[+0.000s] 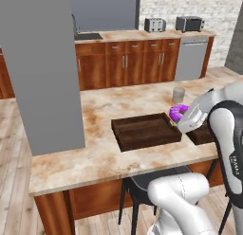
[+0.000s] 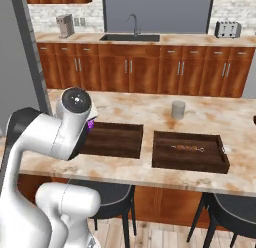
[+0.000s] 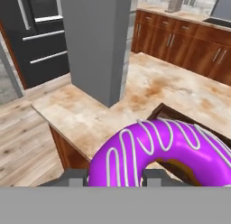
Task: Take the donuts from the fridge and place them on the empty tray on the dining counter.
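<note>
Purple donut [image 1: 178, 112] w/ white icing stripes, clamped in pincer [image 3: 115, 179], held above right end of empty brown tray [image 1: 146, 131], tray on beige marbled surface [image 1: 99, 158], grey cup [image 1: 178, 94] nearby

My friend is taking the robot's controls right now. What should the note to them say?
Gripper: shut on a purple donut, carried above the dining counter, at the right end of the empty tray.
Empty tray: on the dining counter, nothing in it yet. A second brown tray to its right holds tan food; leave that one alone.
Fridge: in the hand view, off past the grey pillar.
Done: one donut fetched and brought over to the counter.
Left: lower this donut into the empty tray and let go. The other donut's place can't be told from these pictures.
</note>
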